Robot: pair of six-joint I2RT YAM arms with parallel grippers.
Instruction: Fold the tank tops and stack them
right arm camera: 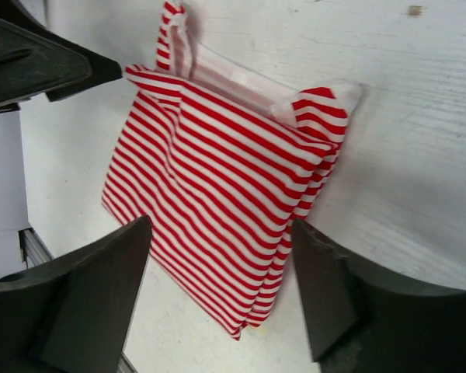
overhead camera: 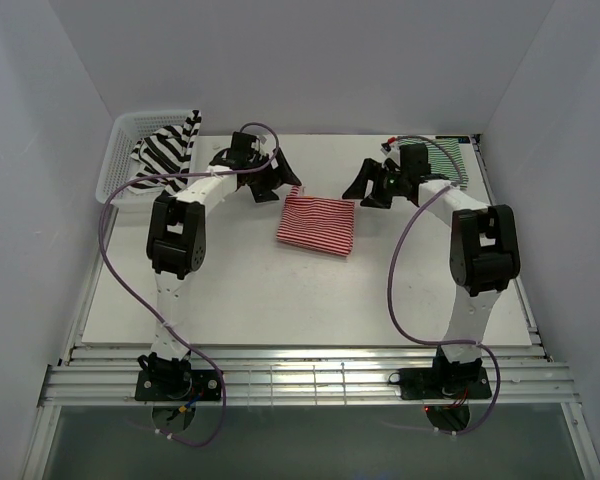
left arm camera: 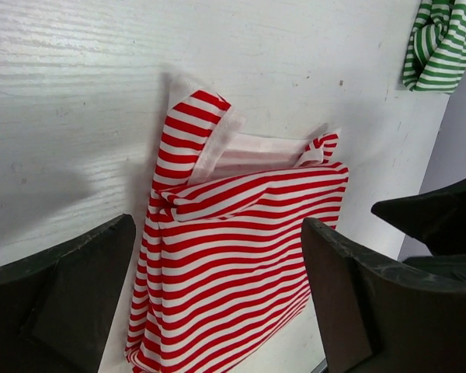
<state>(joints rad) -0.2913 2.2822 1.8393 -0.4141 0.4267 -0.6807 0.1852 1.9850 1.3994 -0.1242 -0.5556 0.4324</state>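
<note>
The red-and-white tank top point(overhead camera: 316, 226) lies folded into a small rectangle in the middle of the table, and shows in the left wrist view point(left arm camera: 233, 256) and the right wrist view point(right arm camera: 225, 186). My left gripper point(overhead camera: 278, 184) hovers at its back left corner, open and empty point(left arm camera: 217, 233). My right gripper point(overhead camera: 365, 192) hovers just off its back right corner, open and empty point(right arm camera: 221, 233). The green-and-white tank top point(overhead camera: 442, 160) lies folded at the back right, and shows in the left wrist view point(left arm camera: 443, 43). The black-and-white tank top point(overhead camera: 168, 150) lies crumpled in the basket.
A white mesh basket point(overhead camera: 120, 160) stands at the back left corner of the white table point(overhead camera: 280, 300). White walls close in the back and both sides. A metal rail runs along the near edge point(overhead camera: 300, 380) by the arm bases.
</note>
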